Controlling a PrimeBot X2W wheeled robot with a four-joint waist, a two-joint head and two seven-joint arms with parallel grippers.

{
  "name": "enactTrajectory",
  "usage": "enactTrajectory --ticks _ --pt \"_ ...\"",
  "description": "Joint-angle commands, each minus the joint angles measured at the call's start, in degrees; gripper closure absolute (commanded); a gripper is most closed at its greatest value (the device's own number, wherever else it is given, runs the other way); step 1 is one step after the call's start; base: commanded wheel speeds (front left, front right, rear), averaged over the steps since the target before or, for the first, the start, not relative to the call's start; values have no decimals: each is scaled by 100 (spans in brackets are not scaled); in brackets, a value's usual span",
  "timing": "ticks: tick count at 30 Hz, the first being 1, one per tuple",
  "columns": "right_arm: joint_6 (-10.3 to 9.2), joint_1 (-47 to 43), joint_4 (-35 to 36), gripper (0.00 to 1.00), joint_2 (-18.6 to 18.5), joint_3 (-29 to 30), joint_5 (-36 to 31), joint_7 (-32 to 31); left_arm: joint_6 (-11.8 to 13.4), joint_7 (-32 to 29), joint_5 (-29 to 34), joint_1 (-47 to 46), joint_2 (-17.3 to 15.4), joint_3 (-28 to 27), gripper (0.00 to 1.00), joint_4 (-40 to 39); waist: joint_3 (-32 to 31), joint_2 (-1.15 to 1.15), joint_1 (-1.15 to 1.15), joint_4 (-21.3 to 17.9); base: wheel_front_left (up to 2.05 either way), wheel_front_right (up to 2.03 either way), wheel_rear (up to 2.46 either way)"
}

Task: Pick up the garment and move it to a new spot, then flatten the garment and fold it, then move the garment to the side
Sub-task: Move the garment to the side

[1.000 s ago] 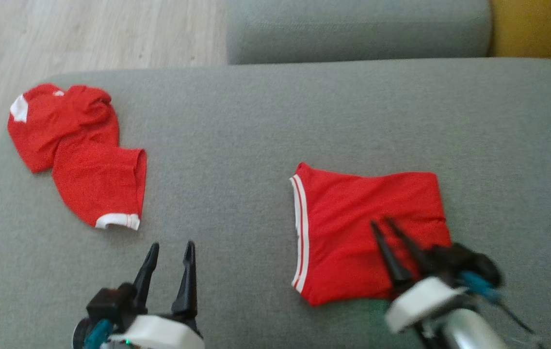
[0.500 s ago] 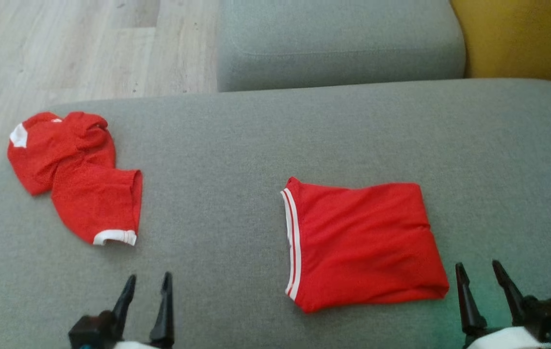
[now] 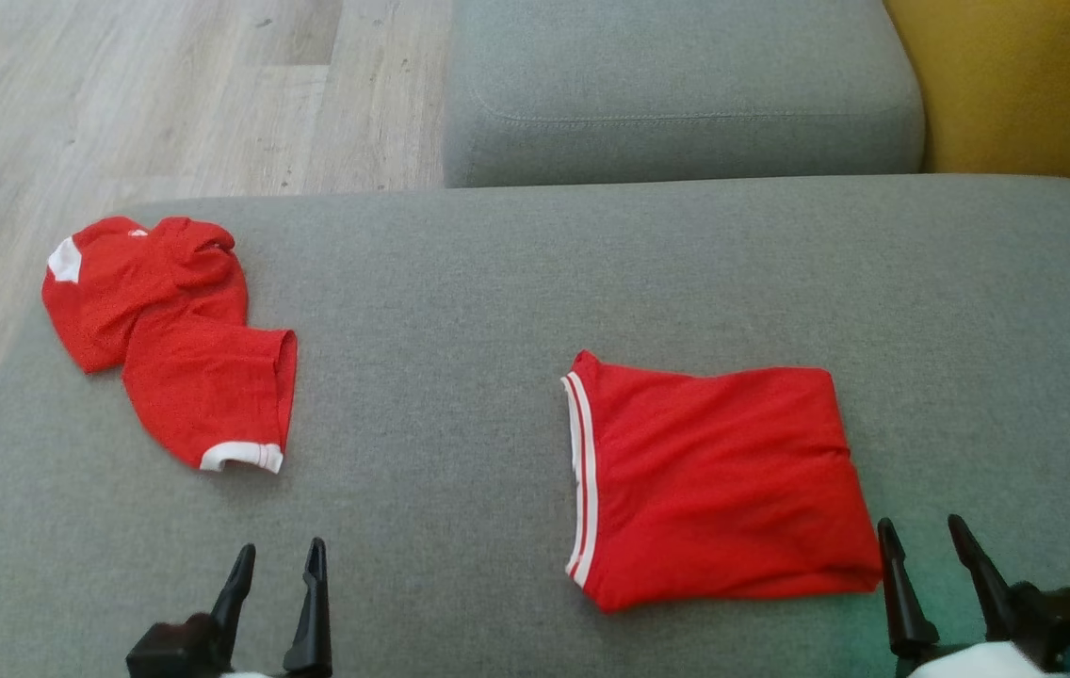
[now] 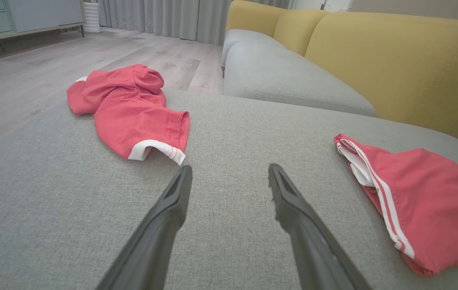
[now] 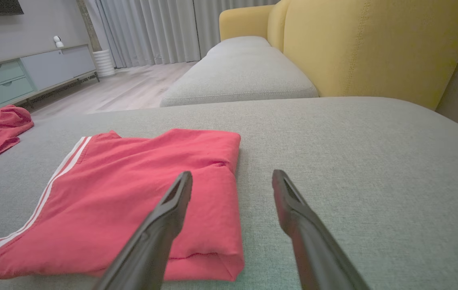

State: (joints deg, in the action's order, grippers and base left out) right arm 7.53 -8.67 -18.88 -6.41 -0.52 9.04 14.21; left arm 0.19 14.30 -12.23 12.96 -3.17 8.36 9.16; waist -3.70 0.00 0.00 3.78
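I found the folded red garment [image 3: 714,490] flat on the cushion [image 3: 497,282], just beside my right claw [image 3: 920,523]. That and the left claw [image 3: 281,546] stood spread, empty. I judged the cloth light and limp, best pinched at its folded edge.

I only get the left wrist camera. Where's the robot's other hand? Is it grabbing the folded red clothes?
Observer: No. The right gripper is open and empty, just off the near right corner of the folded red garment.
Operator: My picture chops that side off. Is it tidy there?
Observer: Mostly. In the right wrist view that edge is a fairly straight fold with one small crease, lying flat on the grey cushion.
Operator: Is anything on top of that cabinet by the curtains?
Observer: Yes, a small white object stands on top of the pale cabinet.
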Motion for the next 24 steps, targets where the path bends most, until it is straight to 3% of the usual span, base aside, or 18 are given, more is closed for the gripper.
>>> enactTrajectory --ticks 1,5,8,13,18,24 --pt "-4 281 217 0 -116 -158 114 78 1 70 38 -185 29 -226 0 -236 13 0 0 3 0 0 0" --pt "-4 624 421 0 -273 -306 753 -420 16 70 29 -214 29 -220 0 -282 122 0 0 -4 0 0 0" --pt "-4 1016 656 0 -556 -266 1230 -1417 12 70 30 -249 29 -160 0 -290 200 0 0 20 0 0 0" --pt "-4 1513 693 0 -570 28 1959 -2882 27 70 0 -311 29 -61 0 -273 348 0 0 138 0 0 0" --pt "-4 1861 247 0 -774 57 2004 -4073 74 70 -76 -494 29 169 0 -268 618 0 0 407 0 0 0" --pt "-4 2079 -360 0 -707 -7 1916 -4591 150 70 -117 -603 29 223 0 -272 800 0 0 608 0 0 0"
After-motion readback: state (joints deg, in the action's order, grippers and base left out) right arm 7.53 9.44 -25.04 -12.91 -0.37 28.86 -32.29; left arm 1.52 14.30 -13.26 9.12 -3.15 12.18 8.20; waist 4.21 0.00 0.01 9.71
